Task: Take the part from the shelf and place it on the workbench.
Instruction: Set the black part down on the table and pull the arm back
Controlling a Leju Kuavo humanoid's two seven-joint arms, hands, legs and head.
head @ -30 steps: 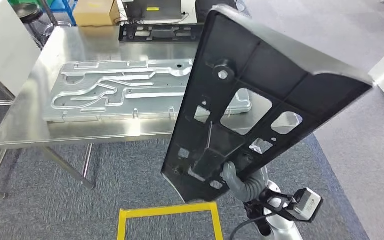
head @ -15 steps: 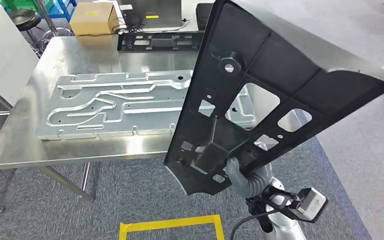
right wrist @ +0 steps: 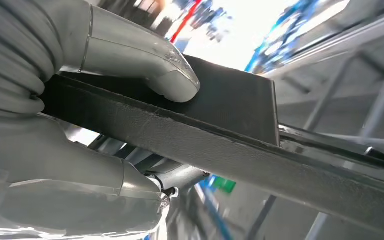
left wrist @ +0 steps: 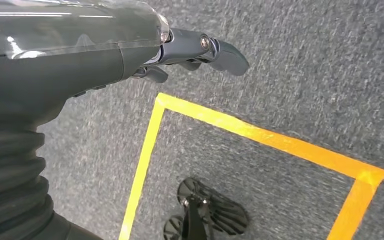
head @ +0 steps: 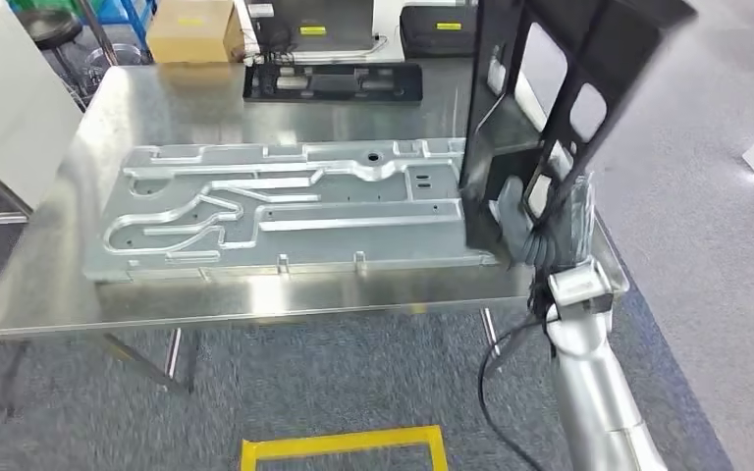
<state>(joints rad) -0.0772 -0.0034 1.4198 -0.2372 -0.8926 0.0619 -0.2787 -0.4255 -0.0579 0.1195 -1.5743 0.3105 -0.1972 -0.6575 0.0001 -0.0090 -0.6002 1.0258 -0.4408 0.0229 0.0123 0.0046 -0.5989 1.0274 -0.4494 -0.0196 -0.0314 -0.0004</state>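
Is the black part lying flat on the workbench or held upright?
Upright: the right hand grips the part by its lower end, standing on edge above the workbench.

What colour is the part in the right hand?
Black, clearest in the head view: the part held by the right hand.

Grooved aluminium plate [head: 285,211], black tray [head: 334,83] behind it, cardboard box [head: 191,29], yellow floor tape [head: 339,444]

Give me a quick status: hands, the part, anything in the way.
Right hand grips black part, upright over workbench right end. Left hand holds nothing, over floor. Machined metal plate covers mid-bench.
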